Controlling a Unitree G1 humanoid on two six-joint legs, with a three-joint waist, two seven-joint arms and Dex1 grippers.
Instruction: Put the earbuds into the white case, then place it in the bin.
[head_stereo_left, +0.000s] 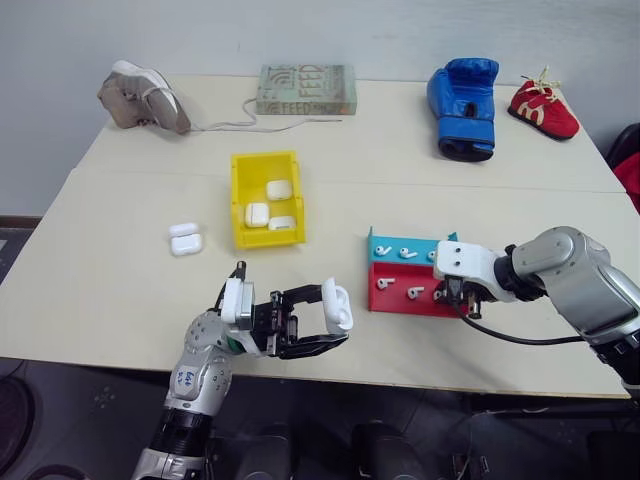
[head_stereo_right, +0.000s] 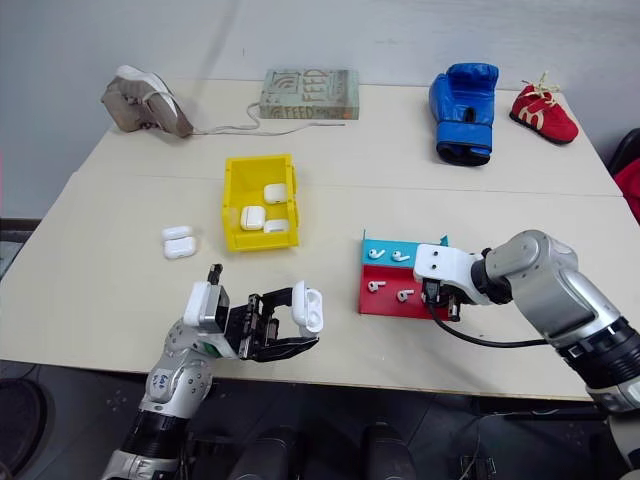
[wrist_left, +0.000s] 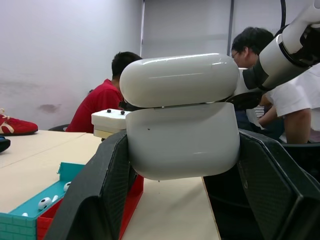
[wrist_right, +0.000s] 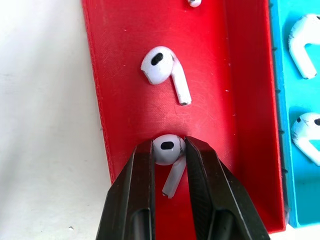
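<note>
My left gripper (head_stereo_left: 322, 321) is shut on a white case (head_stereo_left: 338, 306), held above the table's front edge; in the left wrist view the case (wrist_left: 182, 115) sits between both black fingers (wrist_left: 100, 195), its lid wide open. My right gripper (wrist_right: 168, 150) reaches down into the red tray (wrist_right: 125, 75) and is shut on an earbud (wrist_right: 167, 147) lying there. Another earbud (wrist_right: 159, 65) lies just beyond it. More earbuds (head_stereo_left: 408, 253) rest in the blue tray (head_stereo_left: 392, 243). The yellow bin (head_stereo_left: 238, 215) stands mid-table with three cases (head_stereo_left: 257, 214) inside.
One more white case lies open left of the bin. Along the far edge are a grey shoe (head_stereo_left: 142, 97), a book (head_stereo_left: 306, 89), a blue boxing glove (head_stereo_left: 464, 105) and a red shoe (head_stereo_left: 543, 108). People (wrist_left: 102, 100) sit beyond the table.
</note>
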